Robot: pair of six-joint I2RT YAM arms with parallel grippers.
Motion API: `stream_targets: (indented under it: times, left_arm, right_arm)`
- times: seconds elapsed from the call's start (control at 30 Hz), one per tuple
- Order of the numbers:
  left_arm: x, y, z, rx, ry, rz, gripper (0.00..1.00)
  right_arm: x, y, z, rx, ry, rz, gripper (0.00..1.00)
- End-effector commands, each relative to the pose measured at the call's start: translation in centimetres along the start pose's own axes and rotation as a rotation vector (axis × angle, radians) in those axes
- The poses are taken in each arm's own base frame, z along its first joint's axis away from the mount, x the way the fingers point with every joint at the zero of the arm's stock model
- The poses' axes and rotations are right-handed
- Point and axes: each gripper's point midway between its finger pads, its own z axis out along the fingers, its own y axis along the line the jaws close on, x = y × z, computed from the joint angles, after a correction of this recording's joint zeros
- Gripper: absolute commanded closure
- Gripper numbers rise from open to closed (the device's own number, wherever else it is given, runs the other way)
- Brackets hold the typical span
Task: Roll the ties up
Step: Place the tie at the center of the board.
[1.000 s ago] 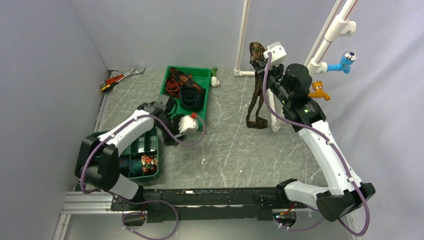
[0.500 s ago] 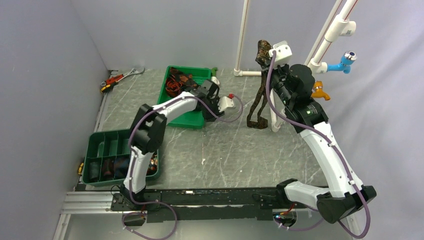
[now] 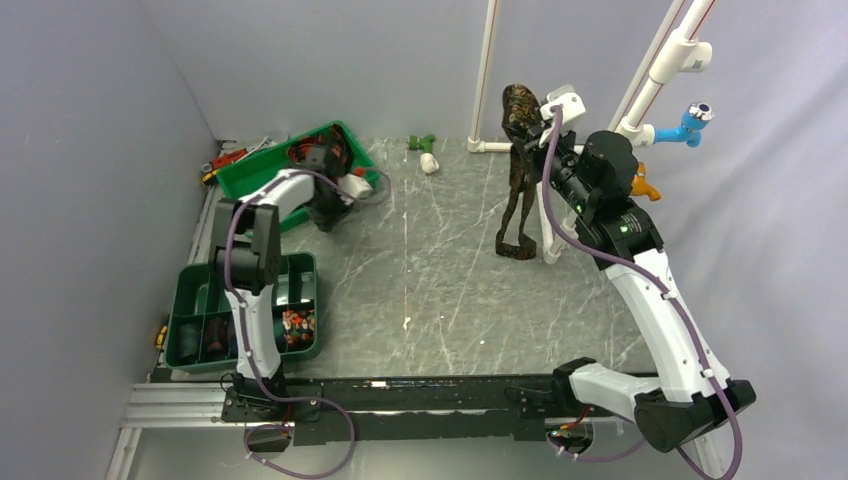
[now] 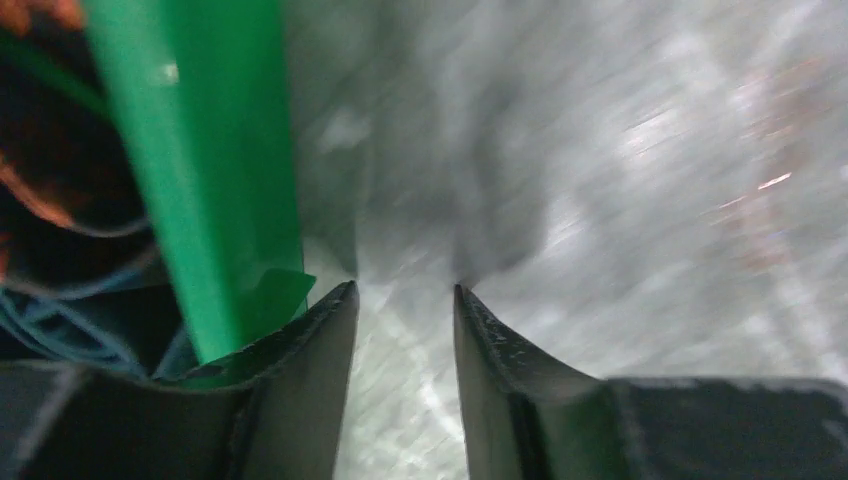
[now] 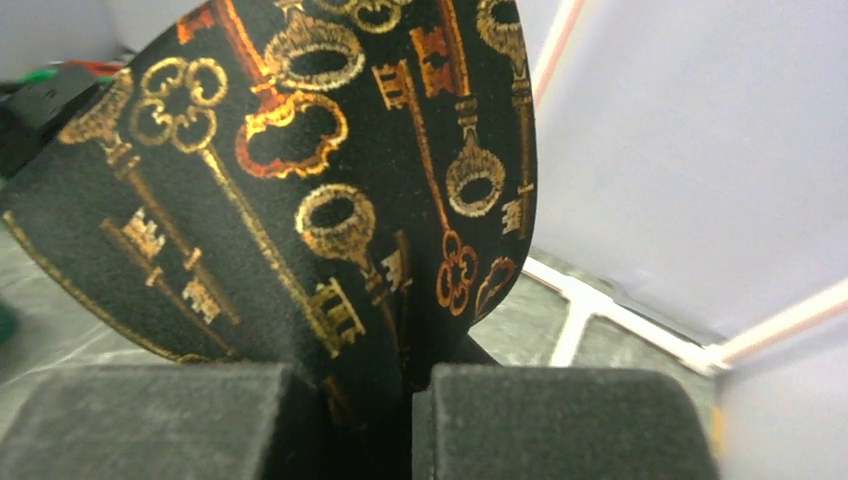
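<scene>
The right gripper is clamped on the key-print tie, which hangs near the far right edge of the bench with its lower end reaching the surface. The left gripper, jaws slightly apart and holding nothing, sits against the wall of the green tray by the far-left corner, well apart from the tie.

In the left wrist view the desk is a blur, and the tray runs off the top edge. In the right wrist view the tie is cropped at the top, its lower end hidden between the pads of the right end effector.
</scene>
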Motion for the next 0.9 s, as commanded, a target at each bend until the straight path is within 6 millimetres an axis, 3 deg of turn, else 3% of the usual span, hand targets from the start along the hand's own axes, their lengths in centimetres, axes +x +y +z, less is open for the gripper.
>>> stream_targets:
  times: [0.0,0.1,0.2,0.27,0.33,0.43,0.5,0.53,0.57,0.63,0.67,0.7,0.77,0.87]
  left_arm:
    - [1.5,4.3,-3.9,-0.041,-0.046,-0.154,0.51]
    - [-1.1,3.7,-6.8,0.01,-0.211,-0.185,0.41]
    - [-3.6,3.0,-9.9,0.018,-0.352,-0.21,0.35]
    - [-4.5,2.9,-11.2,0.021,-0.401,-0.239,0.34]
    - [-5.2,2.9,-12.3,0.025,-0.431,-0.259,0.34]
    - [-5.7,2.8,-13.5,0.023,-0.458,-0.284,0.34]
    - [-5.6,2.7,-14.0,0.014,-0.466,-0.286,0.33]
    - [-5.5,2.6,-14.2,0.008,-0.466,-0.288,0.33]
    - [-5.3,2.5,-14.4,0.004,-0.463,-0.288,0.32]
    - [-4.5,2.3,-14.6,0.002,-0.455,-0.294,0.3]
    - [-4.1,2.2,-14.7,0.0,-0.451,-0.301,0.29]
    - [-3.6,2.0,-14.9,0.001,-0.452,-0.303,0.28]
    - [-2.9,1.2,-15.0,0.013,-0.443,-0.292,0.26]
    - [-2.2,-0.4,-15.1,0.048,-0.439,-0.267,0.25]
  right_arm:
    - [-2.6,4.6,0.3,-0.247,-0.075,0.069,1.0]
    - [-5.8,8.0,1.0,-0.37,-0.136,0.101,1.0]
    - [-10.7,10.6,0.8,-0.445,-0.246,0.145,1.0]
    - [-13.9,10.9,0.4,-0.462,-0.307,0.215,1.0]
    - [-15.8,10.3,0.1,-0.439,-0.336,0.274,1.0]
    - [-15.4,8.9,-0.2,-0.356,-0.337,0.312,1.0]
    - [-12.0,8.6,-0.3,-0.312,-0.274,0.28,1.0]
    - [-9.2,8.5,-0.3,-0.286,-0.205,0.258,0.92]
    - [-5.7,8.4,-0.5,-0.264,-0.116,0.219,0.79]
    - [2.5,8.4,-2.1,-0.252,0.086,0.119,0.35]
    - [7.3,8.9,-3.4,-0.278,0.204,0.066,0.22]
    - [9.8,9.3,-5.1,-0.312,0.27,0.019,0.12]
    - [12.7,10.3,-8.2,-0.421,0.356,-0.067,0.04]
    - [15.3,10.6,-10.1,-0.487,0.455,-0.129,0.0]
